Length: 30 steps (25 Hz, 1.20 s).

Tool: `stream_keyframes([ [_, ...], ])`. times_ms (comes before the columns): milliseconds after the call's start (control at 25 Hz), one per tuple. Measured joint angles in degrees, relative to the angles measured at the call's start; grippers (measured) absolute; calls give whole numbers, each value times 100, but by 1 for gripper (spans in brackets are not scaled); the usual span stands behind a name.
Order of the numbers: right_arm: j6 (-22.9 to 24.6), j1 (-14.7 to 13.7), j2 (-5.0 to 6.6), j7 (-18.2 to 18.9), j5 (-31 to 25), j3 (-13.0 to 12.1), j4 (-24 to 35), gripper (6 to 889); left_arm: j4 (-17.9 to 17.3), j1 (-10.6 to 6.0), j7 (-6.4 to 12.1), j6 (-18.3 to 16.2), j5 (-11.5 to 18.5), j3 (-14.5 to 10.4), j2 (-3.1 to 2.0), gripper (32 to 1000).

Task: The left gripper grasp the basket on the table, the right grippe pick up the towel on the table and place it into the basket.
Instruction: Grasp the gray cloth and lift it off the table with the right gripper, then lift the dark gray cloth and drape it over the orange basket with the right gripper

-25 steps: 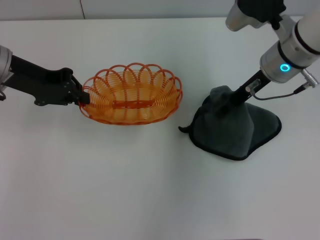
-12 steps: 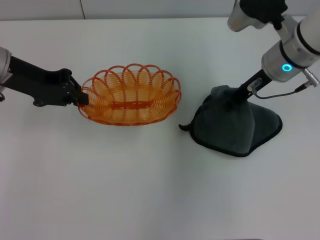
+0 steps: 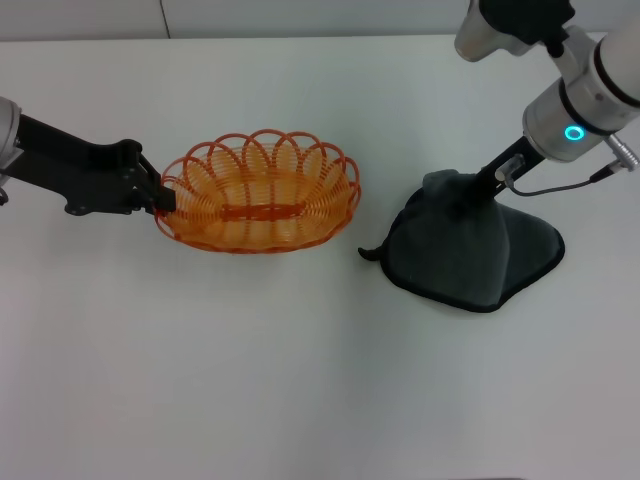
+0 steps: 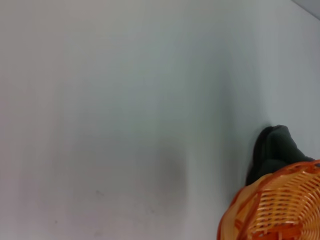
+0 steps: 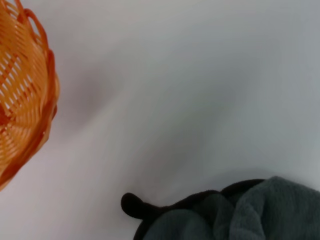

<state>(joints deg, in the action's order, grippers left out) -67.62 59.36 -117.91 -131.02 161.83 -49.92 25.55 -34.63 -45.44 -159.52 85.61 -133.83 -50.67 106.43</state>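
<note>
At the left rim of the small orange wire basket (image 3: 258,190), your black left gripper (image 3: 162,199) is clamped on its looped edge. Your right gripper (image 3: 462,200) pinches the dark grey towel (image 3: 465,250), tenting it off the white table (image 3: 300,380).

The basket (image 3: 258,191) looks like glossy orange plastic-coated wire, woven in open loops (its sides are see-through). Beside the basket, the towel (image 3: 465,250) is soft, matt dark grey cloth with a fuzzy nap and a darker stitched edge. The table (image 3: 300,380) under the basket is smooth, matt white.
</note>
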Motion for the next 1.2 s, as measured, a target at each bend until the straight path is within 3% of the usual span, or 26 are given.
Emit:
stream_keyframes([
  [360, -360, -33, -9, -43, -3, 0, 376, 84, 6, 10, 0, 0, -3, -13, -6, 74],
  [560, -801, -37, -5, -45, -3, 0, 643, 84, 27, 28, 11, -1, -3, -13, -9, 74],
  [760, -1480, -68, -2, -47, -3, 34, 1436, 84, 33, 89, 13, -4, -4, -5, -25, 74],
  [1040, -2461, -57, 15, -18, -3, 483, 2617, 84, 35, 90, 14, -8, -3, -7, -26, 74],
  [1200, -2846, -33, 27, -49, -181, 523, 3029, 84, 35, 89, 6, -9, -3, -16, -26, 74],
])
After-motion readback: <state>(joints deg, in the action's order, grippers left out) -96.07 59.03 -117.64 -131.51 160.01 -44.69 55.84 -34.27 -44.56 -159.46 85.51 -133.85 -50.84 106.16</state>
